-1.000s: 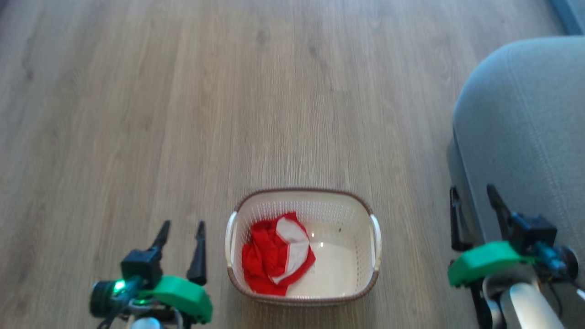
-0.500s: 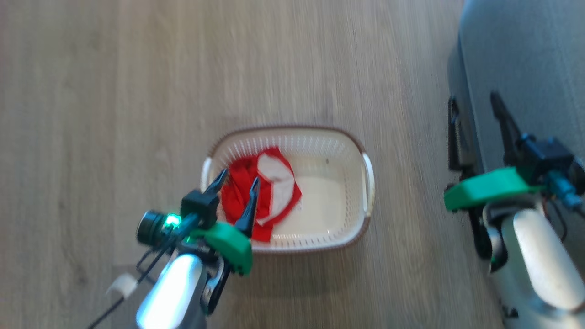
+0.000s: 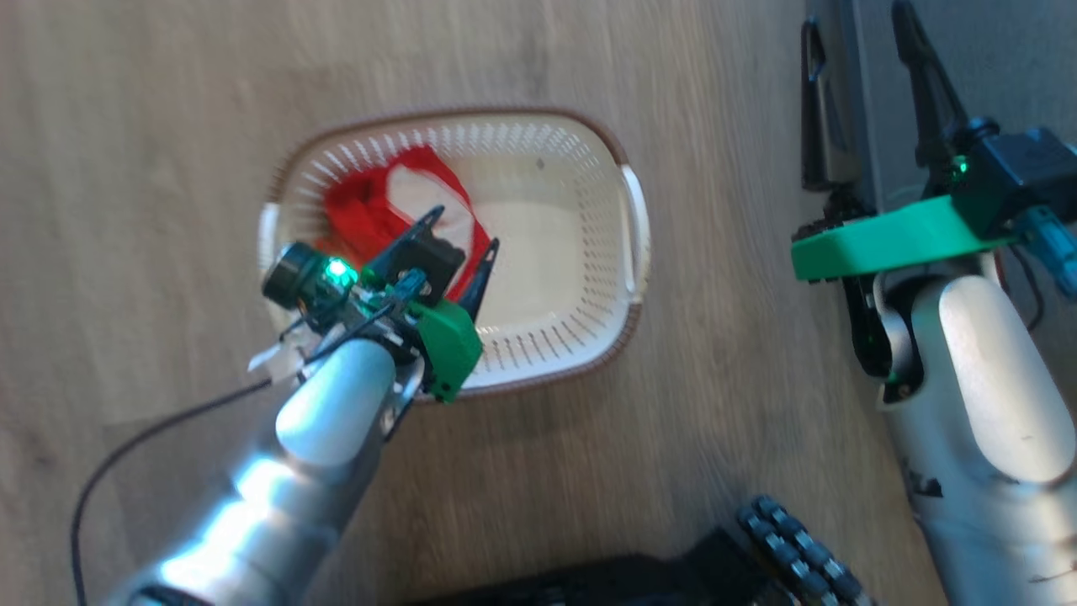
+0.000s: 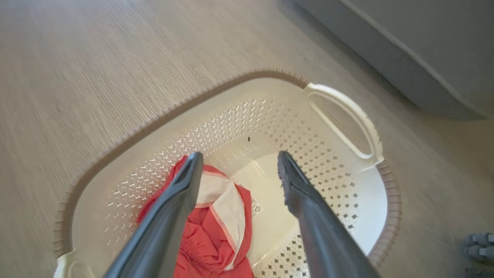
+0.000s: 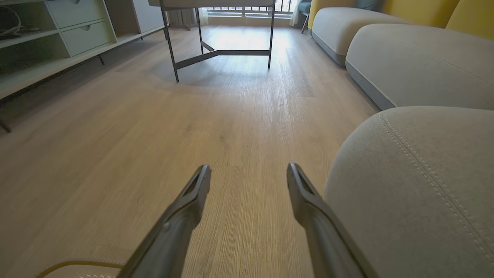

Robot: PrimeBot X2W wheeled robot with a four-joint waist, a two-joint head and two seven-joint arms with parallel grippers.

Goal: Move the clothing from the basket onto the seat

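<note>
The red clothing [image 3: 370, 210] with a white panel lies bunched in the left half of the cream basket [image 3: 580, 278] on the wooden floor. My left gripper [image 3: 466, 227] hangs open over the basket. In the left wrist view its left finger covers part of the clothing [image 4: 208, 235], and its right finger stands over the bare floor of the basket [image 4: 308, 131]; the left gripper [image 4: 239, 155] holds nothing. The right gripper [image 3: 856, 17] is open at the edge of the grey seat [image 3: 1018, 59]. In the right wrist view the right gripper [image 5: 249, 166] points along the floor beside the seat [image 5: 417, 185].
My dark wheeled base [image 3: 791, 547] shows at the bottom of the head view. Ahead of the right gripper stand a table on thin dark legs [image 5: 220, 54], a low cabinet with drawers [image 5: 77, 27] on the left, and more grey cushions [image 5: 417, 65] on the right.
The head camera has tipped down, so the whole picture has shifted. My left gripper has moved from the floor left of the basket to over the clothing inside it, staying open.
</note>
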